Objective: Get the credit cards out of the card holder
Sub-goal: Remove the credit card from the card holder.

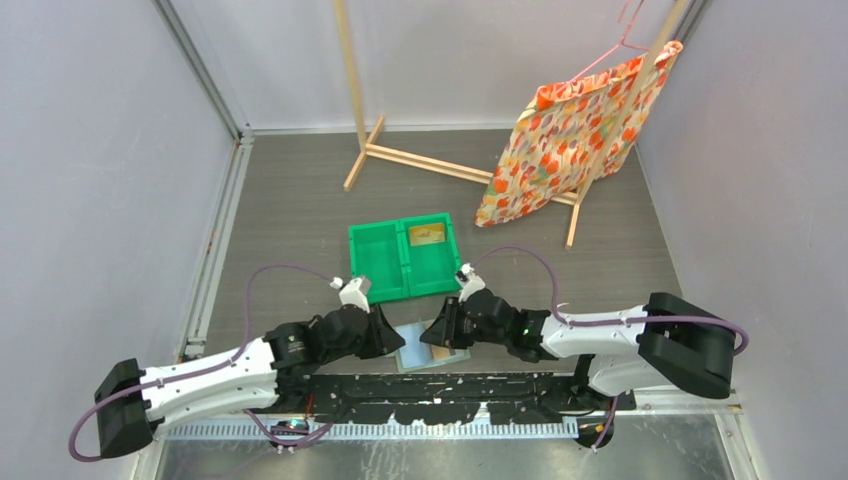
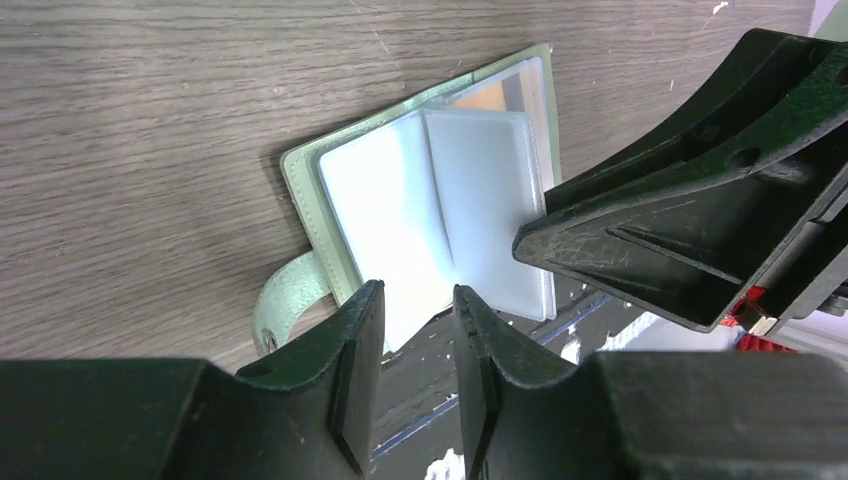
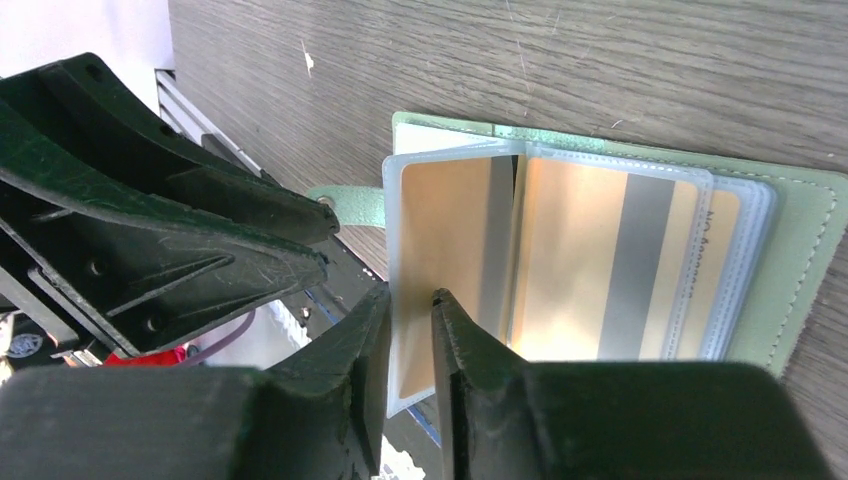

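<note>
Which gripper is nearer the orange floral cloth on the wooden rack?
Right. The right gripper sits in front and left of the orange floral cloth; the left gripper is even farther left.

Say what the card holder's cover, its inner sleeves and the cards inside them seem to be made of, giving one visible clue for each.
The card holder has a cover that is probably faux leather: matte pale green, with stitching along its edge. Its sleeves look like soft clear plastic, glossy and with pressed seams. The credit cards are likely stiff plastic: flat, tan, each with a silvery stripe.
</note>
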